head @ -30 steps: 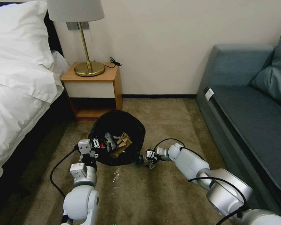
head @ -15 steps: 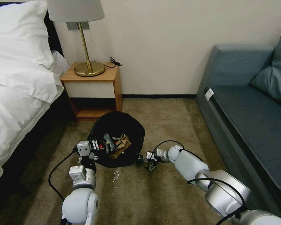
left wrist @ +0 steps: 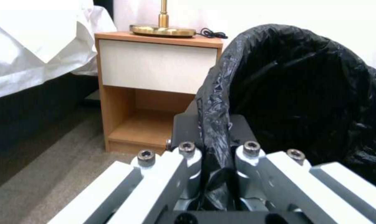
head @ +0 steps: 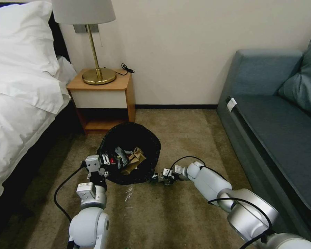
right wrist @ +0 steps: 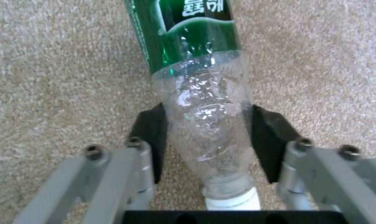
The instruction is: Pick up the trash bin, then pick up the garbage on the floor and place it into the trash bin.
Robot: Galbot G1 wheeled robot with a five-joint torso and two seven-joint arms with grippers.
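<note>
Left gripper holds up the trash bin (head: 129,154), tilted, litter inside, the bottle (head: 154,177) just beside it. Left gripper (left wrist: 215,155) pinches the black bag rim; thin plastic may tear. Right gripper (right wrist: 208,137) brackets the bottle's slick neck; it could squirt free.

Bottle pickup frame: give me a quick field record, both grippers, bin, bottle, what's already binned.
left gripper: shut on the bagged rim of the trash bin, at the bin's left side
right gripper: low over the carpet, pads either side of the bottle's clear neck; contact cannot be told
bottle: lying on the carpet beside the bin, white cap toward the wrist camera
bin contents: tan paper bag, a red piece and a dark wrapper
bin location: held above the floor in front of the nightstand
</note>
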